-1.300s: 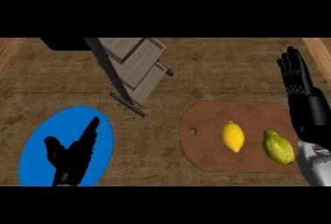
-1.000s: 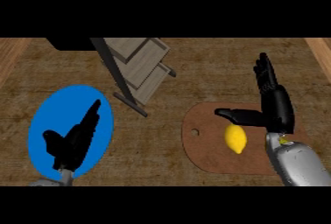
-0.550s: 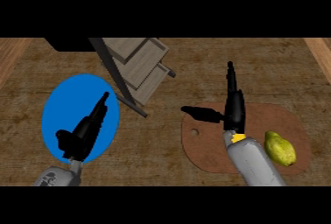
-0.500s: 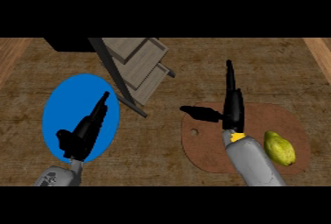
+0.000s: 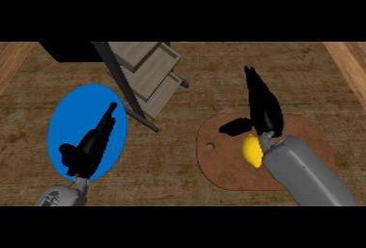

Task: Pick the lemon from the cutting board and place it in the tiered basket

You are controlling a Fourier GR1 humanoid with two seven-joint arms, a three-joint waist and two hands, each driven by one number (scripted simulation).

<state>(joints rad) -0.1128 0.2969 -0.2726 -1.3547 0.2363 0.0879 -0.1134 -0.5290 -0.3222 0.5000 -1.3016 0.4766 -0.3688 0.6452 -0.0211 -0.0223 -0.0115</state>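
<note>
— Where is the oval yellow lemon [image 5: 251,151] now?
— It lies on the brown, round-cornered wooden cutting board [image 5: 223,170], left of its middle. It is just under the thumb of the black right hand [image 5: 262,104] and right beside the wrist. The grey slatted tiered basket [image 5: 146,80] at the upper left is well apart from it.
— Does the hand have it?
— No. Its fingers are straight and point toward the far side, the thumb is spread out to the left, and nothing is grasped. Whether the thumb touches the lemon I cannot tell.
— What differs from half a second ago?
— The hand sits almost where it was, but the grey right forearm [image 5: 304,174] has swung to the right. Then only a sliver of yellow showed at the wrist. Now most of the lemon is uncovered, and the green fruit on the board's right side is hidden behind the arm.
— And the other side?
— The black left hand [image 5: 89,144] has stayed over the round blue plate [image 5: 68,114], fingers extended, holding nothing.
</note>
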